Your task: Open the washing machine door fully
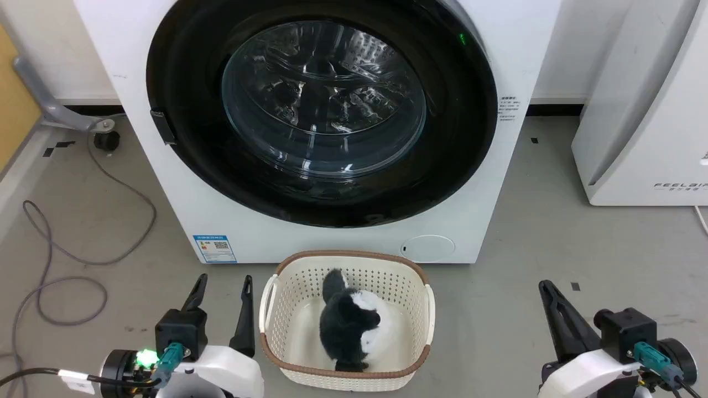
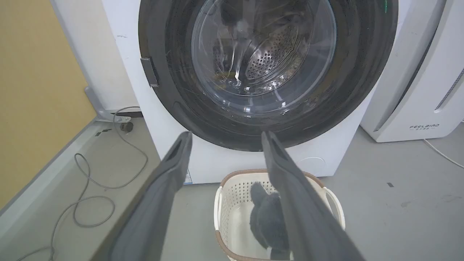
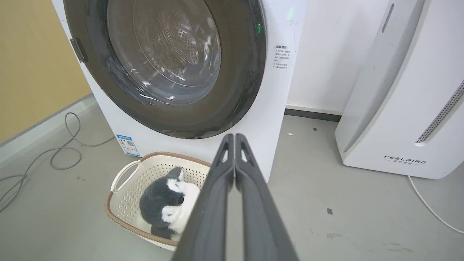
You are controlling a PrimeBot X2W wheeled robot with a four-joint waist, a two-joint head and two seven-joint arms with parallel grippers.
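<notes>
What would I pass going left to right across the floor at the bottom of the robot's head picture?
grey cable → left gripper, jaws apart → basket with a plush toy lying in it → right gripper, jaws together.

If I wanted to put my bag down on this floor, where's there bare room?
The widest bare floor lies right of the basket, bordered by the washing machine and the white FEELBIRD appliance. Left of the machine, loose cables clutter the floor; the basket crowds the spot before the washing machine door.
</notes>
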